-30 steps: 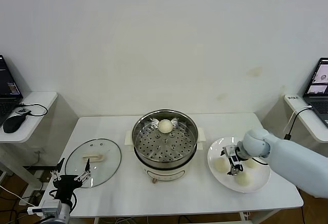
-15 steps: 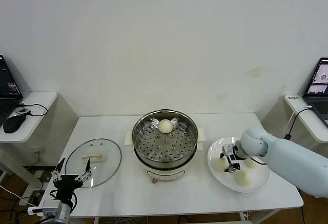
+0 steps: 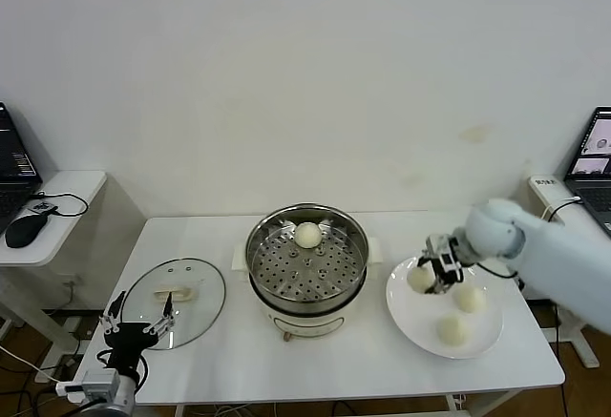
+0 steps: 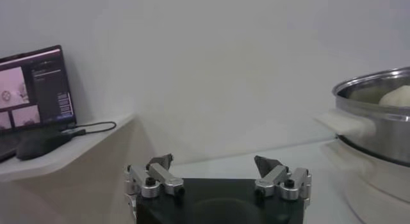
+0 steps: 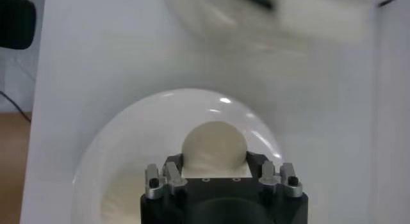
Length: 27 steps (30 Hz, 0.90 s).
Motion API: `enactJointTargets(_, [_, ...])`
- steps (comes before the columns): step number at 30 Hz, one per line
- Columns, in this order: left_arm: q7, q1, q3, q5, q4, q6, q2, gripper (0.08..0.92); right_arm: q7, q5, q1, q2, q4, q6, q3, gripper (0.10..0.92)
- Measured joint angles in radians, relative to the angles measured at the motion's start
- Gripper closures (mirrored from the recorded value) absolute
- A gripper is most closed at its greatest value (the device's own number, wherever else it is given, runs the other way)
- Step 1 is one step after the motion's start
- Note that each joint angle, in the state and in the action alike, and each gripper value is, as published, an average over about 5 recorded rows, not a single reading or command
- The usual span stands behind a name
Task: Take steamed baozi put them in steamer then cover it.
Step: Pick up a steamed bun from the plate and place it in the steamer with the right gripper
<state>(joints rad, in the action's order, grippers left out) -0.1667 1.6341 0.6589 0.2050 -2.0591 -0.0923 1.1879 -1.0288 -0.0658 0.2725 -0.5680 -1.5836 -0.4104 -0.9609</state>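
the white table [image 3: 210, 245] is carrying everything. the steamer [image 3: 307, 262], a shiny steel pot with a perforated tray on a cream-white base, is sitting at its middle with one smooth cream-white baozi [image 3: 307, 235] resting on the far side of the tray. the cover [image 3: 174, 288], clear glass with a metal rim and a cream handle, is lying flat to the steamer's left. the white plate [image 3: 485, 326] on the right is holding two buns. the right gripper [image 3: 431, 277] is hovering over the plate's far-left edge, jaws clamping a third bun [image 5: 214, 146]. the left gripper [image 3: 139, 327] is waiting at the table's front-left corner, jaws spread.
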Motion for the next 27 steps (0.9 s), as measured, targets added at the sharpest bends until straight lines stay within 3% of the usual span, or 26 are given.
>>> enactJointTargets(12, [0.0, -0.013, -0.002, 0.009, 0.002, -0.002, -0.02, 0.177, 0.073, -0.234, 0.286, -0.157, -0.014, -0.105, -0.164, 0.382])
enactJointTargets(27, [0.002, 0.004, 0.028, 0.026, -0.019, -0.002, -0.038, 0.177, 0.219, -0.395, 0.246, -0.452, 0.097, -0.233, -0.215, 0.38])
